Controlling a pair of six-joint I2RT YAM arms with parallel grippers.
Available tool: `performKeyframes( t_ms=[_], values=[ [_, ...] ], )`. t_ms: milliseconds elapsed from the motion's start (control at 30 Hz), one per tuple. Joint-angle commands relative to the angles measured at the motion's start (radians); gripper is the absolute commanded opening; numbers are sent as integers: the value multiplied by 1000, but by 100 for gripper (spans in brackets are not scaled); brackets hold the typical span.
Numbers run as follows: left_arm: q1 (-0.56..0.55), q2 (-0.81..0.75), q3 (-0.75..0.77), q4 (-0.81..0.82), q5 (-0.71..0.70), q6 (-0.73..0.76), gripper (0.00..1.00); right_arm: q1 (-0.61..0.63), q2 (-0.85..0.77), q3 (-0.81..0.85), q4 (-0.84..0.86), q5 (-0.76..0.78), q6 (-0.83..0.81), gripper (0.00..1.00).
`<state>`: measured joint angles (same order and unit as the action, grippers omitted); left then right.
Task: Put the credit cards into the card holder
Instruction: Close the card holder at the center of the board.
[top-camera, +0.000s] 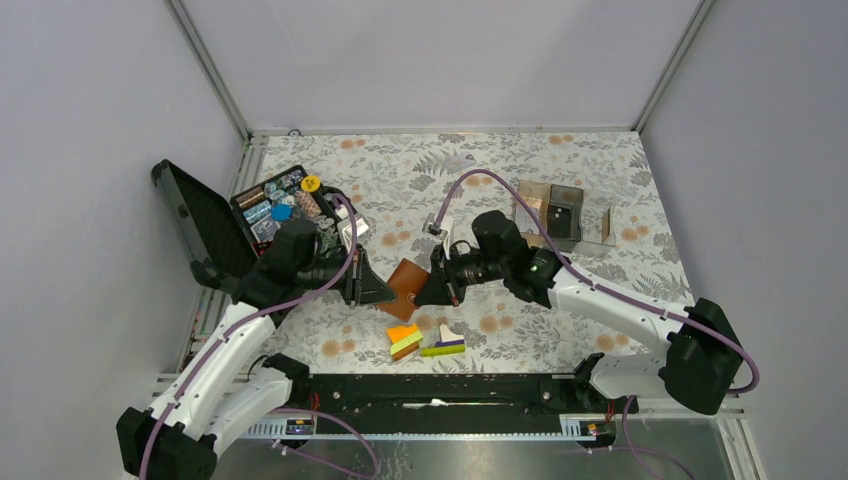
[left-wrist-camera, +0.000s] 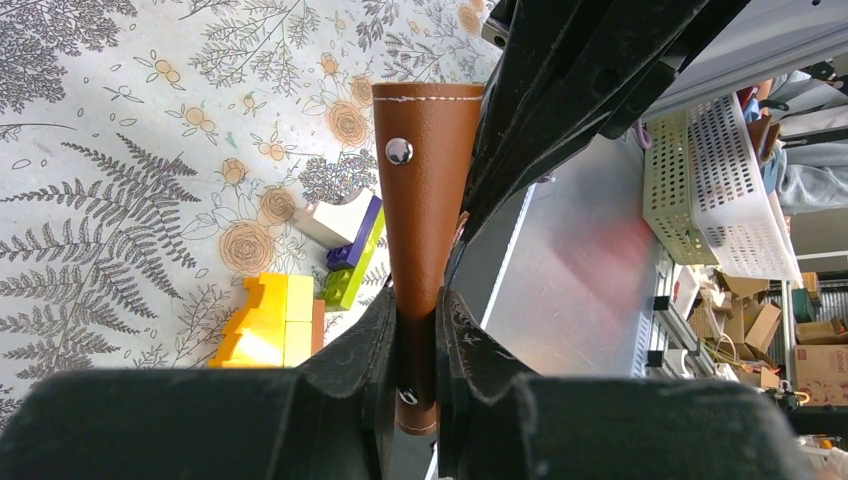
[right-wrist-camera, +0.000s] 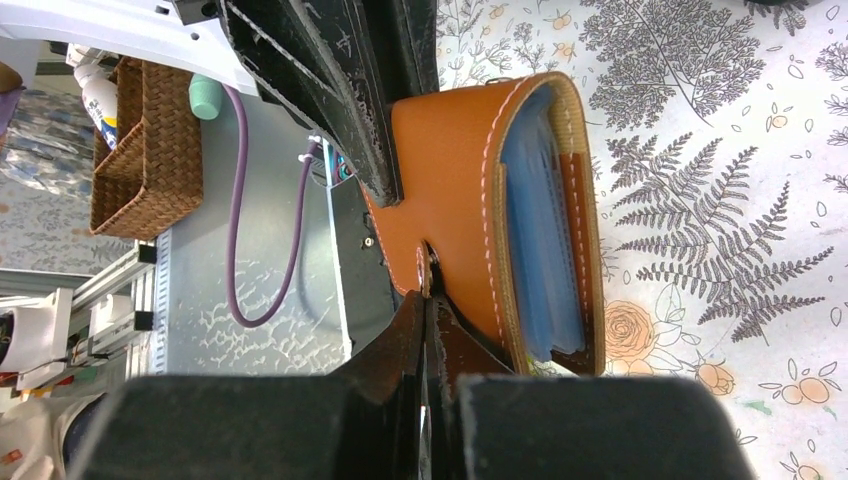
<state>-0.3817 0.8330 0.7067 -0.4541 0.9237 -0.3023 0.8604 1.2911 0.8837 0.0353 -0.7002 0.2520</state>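
Note:
The brown leather card holder hangs well above the floral table between my two grippers. My left gripper is shut on one edge of it. In the left wrist view the card holder with its snap stud runs up from between the fingers. My right gripper is shut on the snap tab at the opposite side. The right wrist view shows the card holder bowed open, with bluish clear plastic sleeves inside it. No credit cards are in view.
Orange-yellow blocks and a green-purple block lie just in front of the holder. An open black tool case stands at the back left. A clear and brown compartment box sits at the back right.

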Motion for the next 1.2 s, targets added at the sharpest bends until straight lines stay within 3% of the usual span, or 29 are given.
performKeyframes(
  t_ms=[0,167,333,400,467,633,800,1000,1167],
  values=[
    [-20,-2,43,62,43,21,0,10,-32,51,12,79,0,0],
    [-46,-8,51,61,-22,0,0,9,-36,62,-9,179,4,4],
    [-99,-77,20,100,-459,-168,0,9,-120,39,-29,355,45,49],
    [-115,-123,-30,163,-583,-266,0,9,-158,14,-29,453,102,60],
    [-148,-164,-79,212,-736,-361,0,9,-184,-25,-27,573,230,64],
    [-264,-225,-140,227,-1018,-457,0,33,-155,-86,46,635,466,61],
    [-371,-207,-139,229,-1180,-496,0,115,-57,-20,39,763,521,58],
    [-438,-171,-136,251,-1235,-498,0,134,15,16,68,825,555,50],
    [-462,-151,-137,261,-1244,-501,0,138,63,70,61,834,537,49]
  ],
)
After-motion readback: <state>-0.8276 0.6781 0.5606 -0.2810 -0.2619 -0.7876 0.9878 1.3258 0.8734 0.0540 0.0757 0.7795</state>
